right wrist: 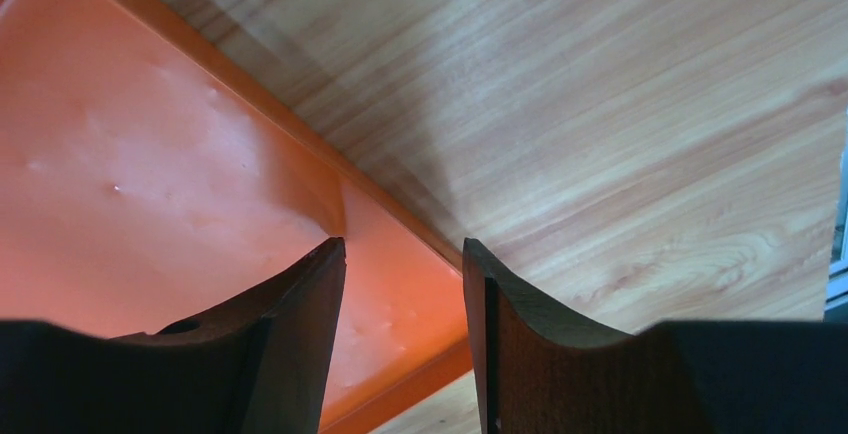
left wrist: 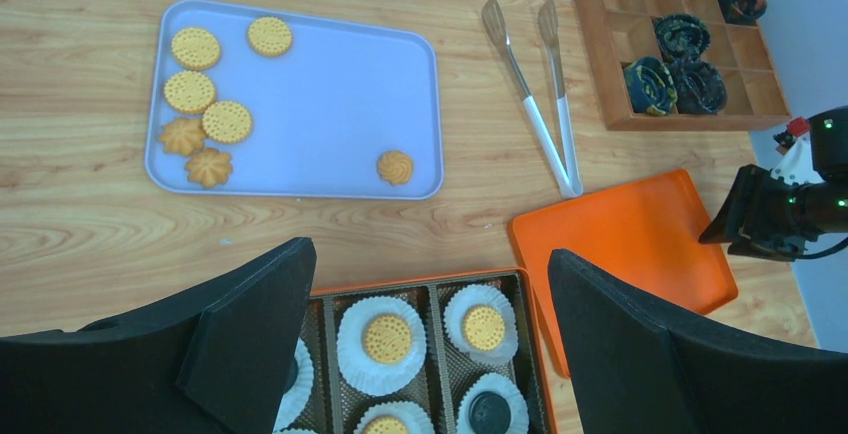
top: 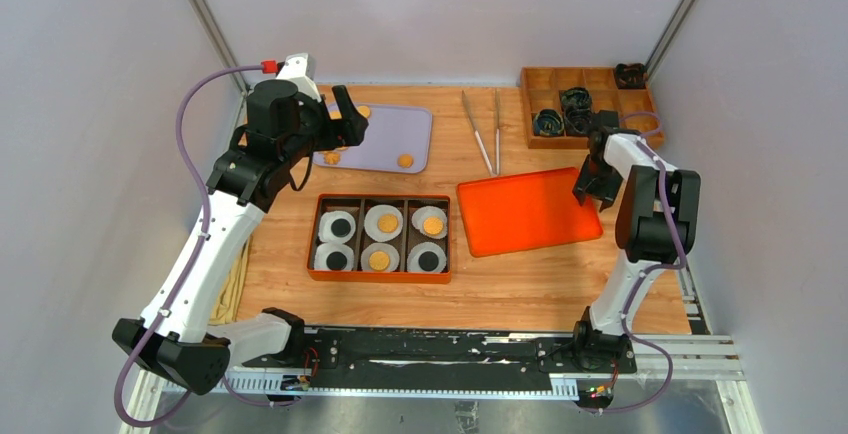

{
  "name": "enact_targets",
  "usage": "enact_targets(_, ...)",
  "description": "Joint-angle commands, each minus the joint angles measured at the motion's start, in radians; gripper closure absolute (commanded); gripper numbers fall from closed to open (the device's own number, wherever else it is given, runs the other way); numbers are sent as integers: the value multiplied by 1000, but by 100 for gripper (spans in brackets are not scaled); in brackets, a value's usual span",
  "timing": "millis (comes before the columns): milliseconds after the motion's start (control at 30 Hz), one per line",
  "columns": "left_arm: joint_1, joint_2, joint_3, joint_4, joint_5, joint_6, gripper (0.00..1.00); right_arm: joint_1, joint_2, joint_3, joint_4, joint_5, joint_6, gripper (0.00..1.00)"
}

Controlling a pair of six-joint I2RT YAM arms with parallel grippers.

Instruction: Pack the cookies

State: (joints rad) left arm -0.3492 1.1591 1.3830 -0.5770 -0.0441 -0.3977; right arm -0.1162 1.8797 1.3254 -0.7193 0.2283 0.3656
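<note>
Golden cookies lie on a lilac tray, most of them at its left end and one near its front right corner. An orange box holds six white paper cups. Three of them hold golden cookies and three hold black cookies. My left gripper hangs open and empty above the box's far edge, near the lilac tray. My right gripper is open, and its fingers straddle the right rim of a flat orange lid and are closing on it.
The orange lid lies to the right of the box. Metal tongs lie behind it. A wooden divided organiser with dark coiled items stands at the back right. Grey walls close in on both sides.
</note>
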Motion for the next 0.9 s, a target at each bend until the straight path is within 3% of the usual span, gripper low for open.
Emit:
enact_targets(0, -7, -4, -6, 22, 5, 0, 7, -5, 40, -11, 42, -29, -12, 49)
enact_targets(200, -7, -9, -8, 23, 3, 2, 7, -32, 92, -27, 70, -80, -8, 55)
enact_targets(333, -7, -4, -10, 22, 4, -1, 7, -58, 106, -57, 106, -148, -12, 66)
enact_targets(567, -7, 1, -9, 25, 9, -7, 7, -58, 48, -104, 120, -167, -17, 100)
enact_targets(867, -12, 4, -7, 24, 14, -12, 8, -49, -172, -139, 62, -186, -32, 100)
